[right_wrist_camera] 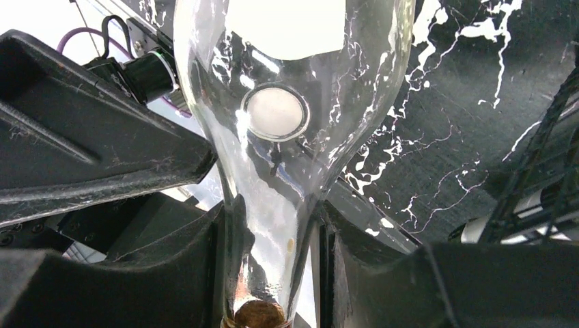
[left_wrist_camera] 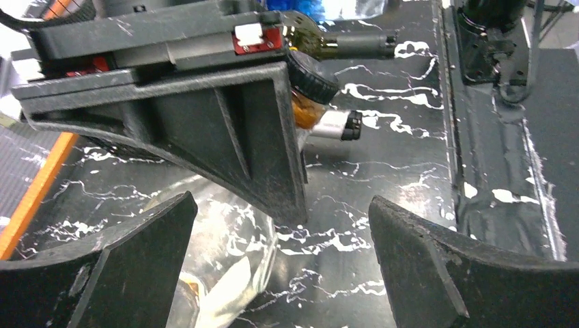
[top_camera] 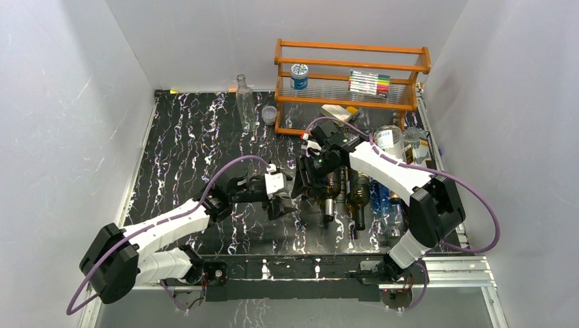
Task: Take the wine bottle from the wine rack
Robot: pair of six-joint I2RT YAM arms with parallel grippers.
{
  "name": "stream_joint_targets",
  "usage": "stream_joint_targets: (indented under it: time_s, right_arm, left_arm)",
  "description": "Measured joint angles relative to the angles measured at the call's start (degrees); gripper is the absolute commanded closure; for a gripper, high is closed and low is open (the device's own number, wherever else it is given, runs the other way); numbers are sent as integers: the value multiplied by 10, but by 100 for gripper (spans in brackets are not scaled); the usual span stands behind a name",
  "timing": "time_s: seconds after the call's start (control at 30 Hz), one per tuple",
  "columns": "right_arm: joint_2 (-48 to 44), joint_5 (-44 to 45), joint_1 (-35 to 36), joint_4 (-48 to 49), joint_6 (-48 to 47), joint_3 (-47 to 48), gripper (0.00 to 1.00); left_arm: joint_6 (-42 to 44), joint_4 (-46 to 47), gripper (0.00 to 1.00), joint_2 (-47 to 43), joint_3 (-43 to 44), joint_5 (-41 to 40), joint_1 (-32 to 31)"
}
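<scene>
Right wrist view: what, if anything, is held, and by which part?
The right gripper holds the clear wine bottle by its neck; the left gripper holds nothing.

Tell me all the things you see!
shelf: one, orange, back of table
markers: one pack, many colours, on shelf
can: one, blue and white, on shelf
standing bottle: one, clear, left of shelf
cup: one, grey, beside shelf
dark bottles: two, dark, lying on table
held bottle: one, clear, neck in right gripper
table: one, black with white veins, underneath
left gripper: one, black, open, near held bottle
right gripper: one, black, shut on held bottle
</scene>
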Motion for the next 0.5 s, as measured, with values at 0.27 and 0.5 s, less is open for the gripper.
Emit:
stream_joint_targets:
  time_s: [0.27,0.5]
  right_arm:
    - [-3,-17,5,21,5,-11,45]
    - [-41,-68,7,85,23,-17,18]
  left_arm:
    - [-6,86,4,26,-25,-9,0]
    - [-6,128,15,48,-25,-32,1]
